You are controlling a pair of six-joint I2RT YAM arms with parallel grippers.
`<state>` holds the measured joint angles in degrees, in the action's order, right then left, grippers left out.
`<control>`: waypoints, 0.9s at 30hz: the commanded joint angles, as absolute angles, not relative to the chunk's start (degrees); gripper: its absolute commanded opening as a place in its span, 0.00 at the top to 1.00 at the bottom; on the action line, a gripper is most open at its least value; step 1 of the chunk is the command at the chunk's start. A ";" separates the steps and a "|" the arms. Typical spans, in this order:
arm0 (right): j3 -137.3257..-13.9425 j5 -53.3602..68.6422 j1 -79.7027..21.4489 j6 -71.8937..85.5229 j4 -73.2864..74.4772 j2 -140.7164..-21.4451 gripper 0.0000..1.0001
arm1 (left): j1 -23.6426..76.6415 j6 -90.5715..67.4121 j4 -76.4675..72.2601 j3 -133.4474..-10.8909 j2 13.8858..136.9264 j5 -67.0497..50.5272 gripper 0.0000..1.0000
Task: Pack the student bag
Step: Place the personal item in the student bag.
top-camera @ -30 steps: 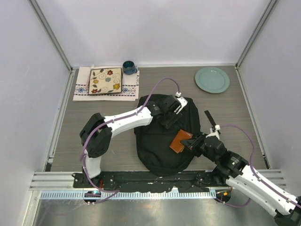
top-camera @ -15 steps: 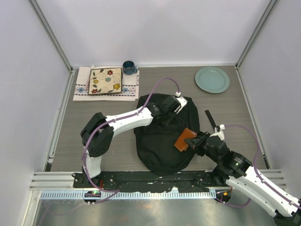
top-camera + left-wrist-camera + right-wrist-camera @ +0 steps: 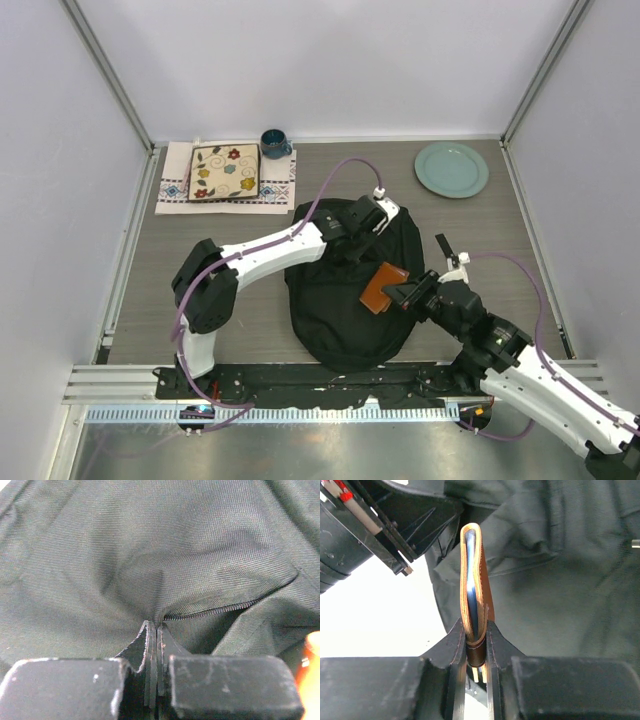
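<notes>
Brown leather wallet [image 3: 482, 580], pinched in the right gripper [image 3: 476, 632], may snag ahead if the left gripper [image 3: 153, 632], pinching student bag [image 3: 150, 545] fabric, slips.

Dishes and a cloth along the far side of the table [image 3: 140, 262].
Teal plate [image 3: 452, 169] far right, on its own. Far left, a white cloth [image 3: 172, 191] with a stitched border lies flat, with a square flowered tray [image 3: 224, 172] on top. A dark blue mug [image 3: 274, 143] stands upright by the tray's far right corner; can't tell if they touch.
</notes>
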<state>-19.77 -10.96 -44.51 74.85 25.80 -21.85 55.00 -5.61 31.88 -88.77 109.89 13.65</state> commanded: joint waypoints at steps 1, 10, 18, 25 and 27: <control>-23.12 -4.76 -44.56 73.21 12.06 -26.27 0.99 | 54.58 -7.29 36.81 -95.97 106.35 16.87 1.00; -17.14 -0.71 -44.56 81.12 -10.88 -36.81 0.99 | 54.58 -9.14 40.25 -99.05 105.73 16.35 1.00; -14.60 -2.37 -44.56 84.72 -21.78 -46.67 0.99 | 54.49 -9.93 41.31 -99.32 104.15 17.58 1.00; -12.57 -5.80 -43.25 86.31 -23.56 -50.44 0.99 | 54.40 -10.72 41.49 -99.05 102.83 17.23 1.00; -12.48 -5.45 -42.98 86.66 -24.68 -51.76 0.99 | 54.40 -10.99 41.57 -98.88 102.57 17.05 1.00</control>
